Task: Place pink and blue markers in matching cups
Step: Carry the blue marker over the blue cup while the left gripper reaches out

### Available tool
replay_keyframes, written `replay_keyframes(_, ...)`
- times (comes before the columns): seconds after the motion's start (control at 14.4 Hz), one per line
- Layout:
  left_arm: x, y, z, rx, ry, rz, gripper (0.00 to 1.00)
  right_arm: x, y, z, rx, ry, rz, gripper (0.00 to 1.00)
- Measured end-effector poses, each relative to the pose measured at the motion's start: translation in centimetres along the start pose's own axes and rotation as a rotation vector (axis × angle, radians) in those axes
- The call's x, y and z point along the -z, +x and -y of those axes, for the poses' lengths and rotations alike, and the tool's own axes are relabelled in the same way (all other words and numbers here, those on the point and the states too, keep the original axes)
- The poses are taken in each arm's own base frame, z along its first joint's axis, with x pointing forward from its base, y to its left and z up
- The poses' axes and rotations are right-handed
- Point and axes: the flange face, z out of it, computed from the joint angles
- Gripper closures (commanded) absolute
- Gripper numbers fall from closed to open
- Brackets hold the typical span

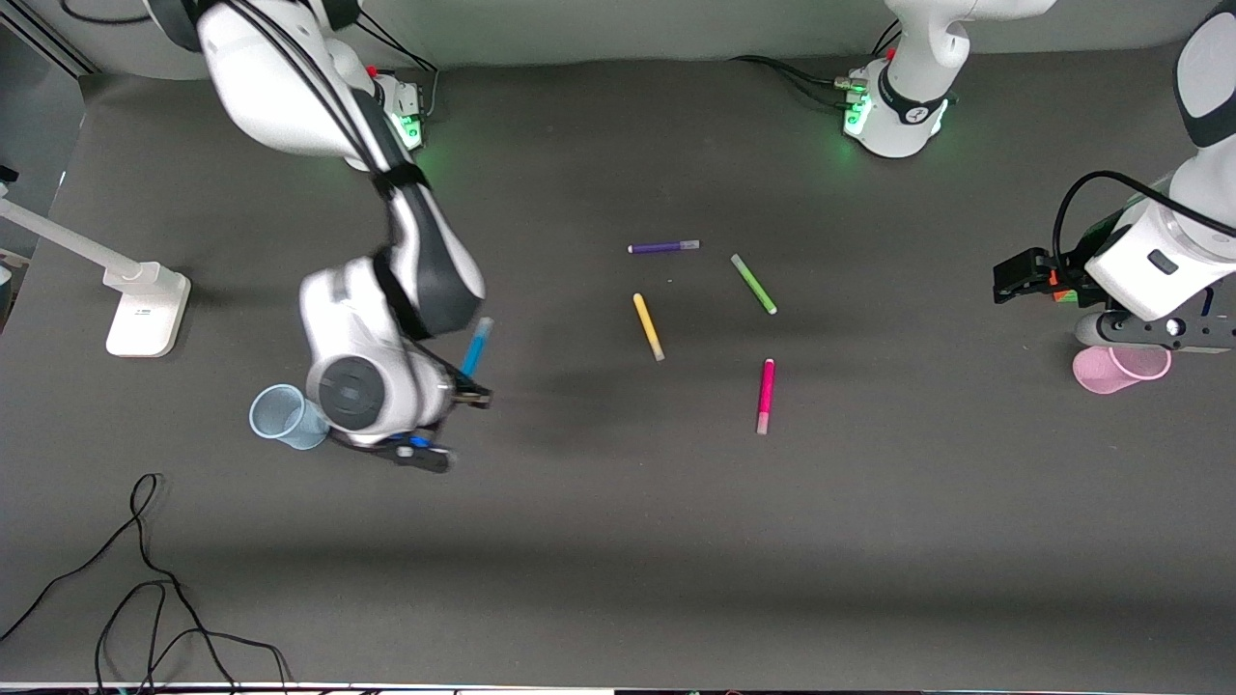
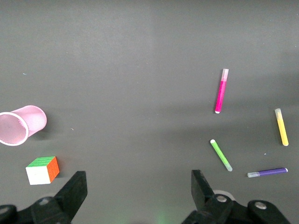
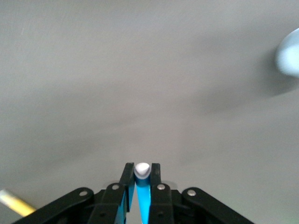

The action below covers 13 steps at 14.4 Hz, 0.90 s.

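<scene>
The blue marker (image 1: pixel 475 349) looked light, stiff and slick, best pinched mid-barrel. It sat clamped in my right gripper (image 3: pixel 142 179), up in the air beside the blue cup (image 1: pixel 282 415). The pink marker (image 1: pixel 766 394) lay mid-table. My left gripper (image 2: pixel 138 191) waited, spread wide, high above the table, off to one side of the pink cup (image 1: pixel 1120 368).

Right tool (image 1: pixel 462 391) gripping blue marker (image 1: pixel 475 348) aloft beside blue cup (image 1: pixel 283 416); pink marker (image 1: pixel 766 394) on table

Marker (image 1: pixel 766 395) on the table (image 1: pixel 618 541), between two well-separated cups (image 1: pixel 286 416) (image 1: pixel 1120 368)
</scene>
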Motion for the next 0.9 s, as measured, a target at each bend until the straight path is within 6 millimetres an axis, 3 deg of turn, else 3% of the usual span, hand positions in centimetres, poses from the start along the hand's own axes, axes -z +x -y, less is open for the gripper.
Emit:
replay_keyframes(0.21, 0.0, 0.0, 0.0, 0.0, 0.0, 0.0, 0.01, 4.2, 1.2, -5.9, 0.039, -0.06, -0.087, 1.0)
replay_keyframes(0.42, -0.1, 0.1, -0.2, -0.003, -0.002, 0.0, 0.01, 5.3, 3.9, -13.3, 0.103, -0.083, -0.12, 1.0)
replay_keyframes(0.62, -1.9, 1.1, -2.5, -0.04, -0.007, 0.013, 0.02, 4.7, 7.0, -19.5, 0.181, -0.101, -0.208, 1.0)
replay_keyframes(0.9, -8.4, 4.2, -5.3, -0.056, -0.07, 0.017, 0.02, 1.5, 8.1, -22.5, 0.242, -0.131, -0.374, 1.0)
